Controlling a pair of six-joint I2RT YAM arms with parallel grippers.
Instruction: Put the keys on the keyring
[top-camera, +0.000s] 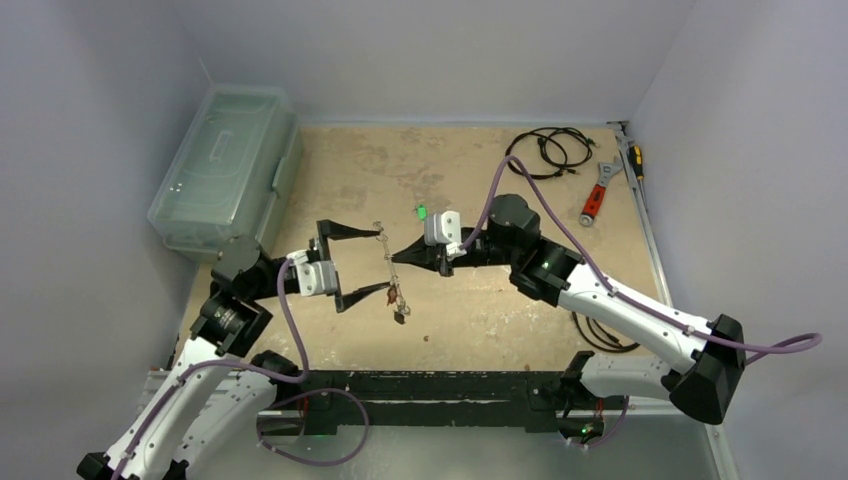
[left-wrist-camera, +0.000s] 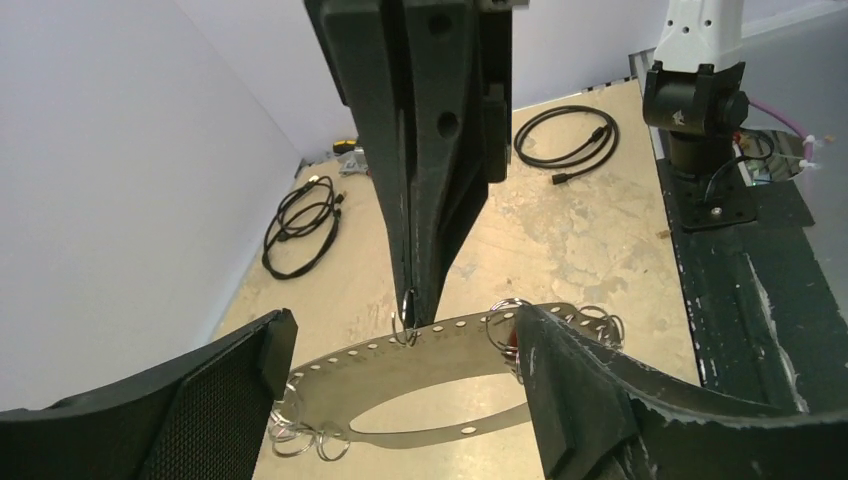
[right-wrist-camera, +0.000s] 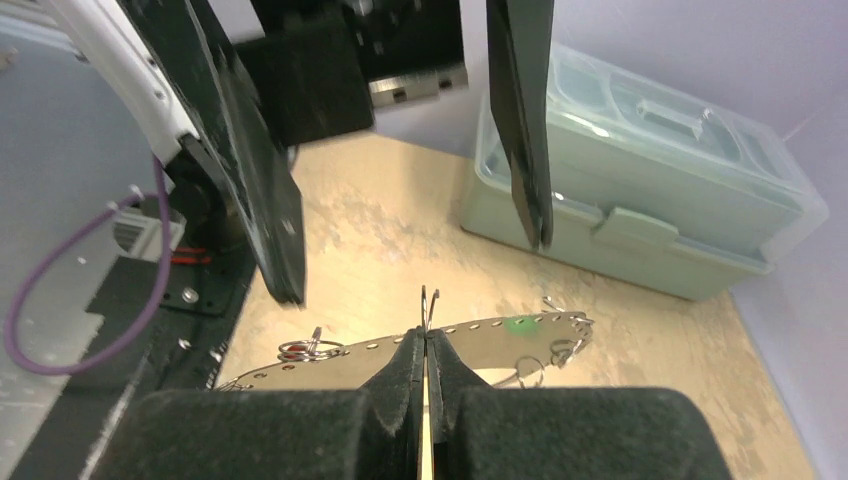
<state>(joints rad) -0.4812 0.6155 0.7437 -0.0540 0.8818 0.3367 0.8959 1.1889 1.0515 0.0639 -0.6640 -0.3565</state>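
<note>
- The step in hand looks like holding the keyring (left-wrist-camera: 455, 330) steady in mid-air so that another key can go on.
- The right gripper (right-wrist-camera: 425, 340) is clamped tight, its two tips pressed together on a small split ring (right-wrist-camera: 429, 303) at the rim of the keyring. That pinch seems to be all that holds the keyring up.
- The left gripper (top-camera: 385, 260) is spread wide and grasps nothing. One finger stands on each side of the keyring, and from the right wrist view both are clear of the metal.
- The keyring hangs between the two grippers, edge-on from above and off the table (top-camera: 480, 300). It lies straight across the left gripper's open gap and right at the right gripper's tips.
- Two keys (top-camera: 400, 308), reddish and dark, dangle from the keyring's near end, so I'd say part of the job is done.
- A green key (top-camera: 422, 211) lies on the table beside the right wrist, apart from the keyring.
- Next, I reckon the left gripper must back away without knocking the keyring, reach across to the green key and pick it up by its tag.
- The right gripper must keep its pinch, since a slip would drop the keyring.
</note>
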